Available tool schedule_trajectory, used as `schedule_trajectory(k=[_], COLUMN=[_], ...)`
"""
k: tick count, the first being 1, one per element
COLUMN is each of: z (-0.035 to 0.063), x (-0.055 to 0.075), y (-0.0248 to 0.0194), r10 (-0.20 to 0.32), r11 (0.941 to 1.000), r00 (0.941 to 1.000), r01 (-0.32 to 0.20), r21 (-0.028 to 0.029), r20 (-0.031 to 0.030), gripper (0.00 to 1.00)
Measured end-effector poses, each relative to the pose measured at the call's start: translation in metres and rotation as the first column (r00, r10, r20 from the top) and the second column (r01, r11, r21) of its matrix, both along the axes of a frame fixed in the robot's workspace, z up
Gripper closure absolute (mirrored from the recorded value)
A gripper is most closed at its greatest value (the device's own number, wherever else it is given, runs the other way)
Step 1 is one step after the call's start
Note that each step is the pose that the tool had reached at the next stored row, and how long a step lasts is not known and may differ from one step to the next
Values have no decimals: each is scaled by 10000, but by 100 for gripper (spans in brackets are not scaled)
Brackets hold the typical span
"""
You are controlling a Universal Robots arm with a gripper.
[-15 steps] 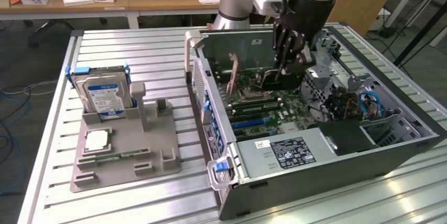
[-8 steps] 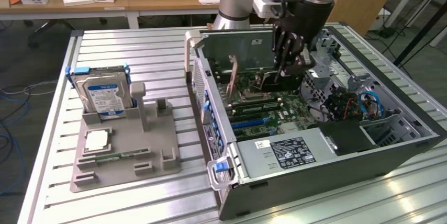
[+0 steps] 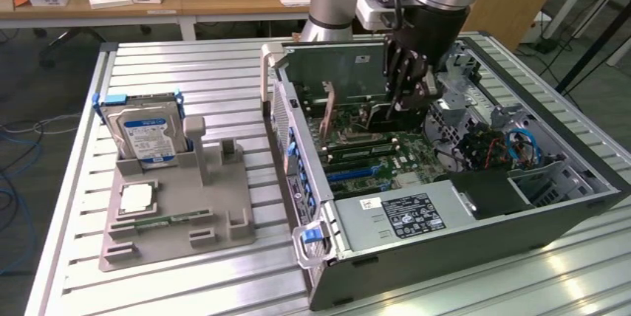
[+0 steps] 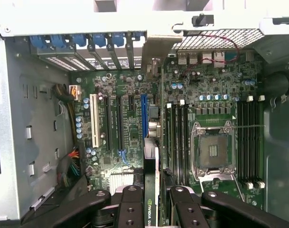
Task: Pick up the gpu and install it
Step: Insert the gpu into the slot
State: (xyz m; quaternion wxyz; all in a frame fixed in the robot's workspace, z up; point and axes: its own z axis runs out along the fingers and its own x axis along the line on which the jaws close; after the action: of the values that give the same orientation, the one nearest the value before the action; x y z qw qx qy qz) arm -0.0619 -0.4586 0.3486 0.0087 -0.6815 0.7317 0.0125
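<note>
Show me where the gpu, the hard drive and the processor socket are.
gpu (image 4: 148,209): wrist view, on its near edge with the green mark.
hard drive (image 3: 148,137): exterior view, on its blue-white label.
processor socket (image 4: 213,151): wrist view, on the middle of its contact field.

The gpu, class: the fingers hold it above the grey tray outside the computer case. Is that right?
No. The fingers hold the gpu above the motherboard inside the open computer case, not above the grey tray. The wrist view shows it.
</note>
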Motion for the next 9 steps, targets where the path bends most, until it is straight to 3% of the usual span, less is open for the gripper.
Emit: schedule_trajectory(k=[9], z=[-49], x=[0], y=[0], r10=[-1], r11=[10000], r00=[10000], r01=[1], r21=[-3], r20=[-1], gripper=[74])
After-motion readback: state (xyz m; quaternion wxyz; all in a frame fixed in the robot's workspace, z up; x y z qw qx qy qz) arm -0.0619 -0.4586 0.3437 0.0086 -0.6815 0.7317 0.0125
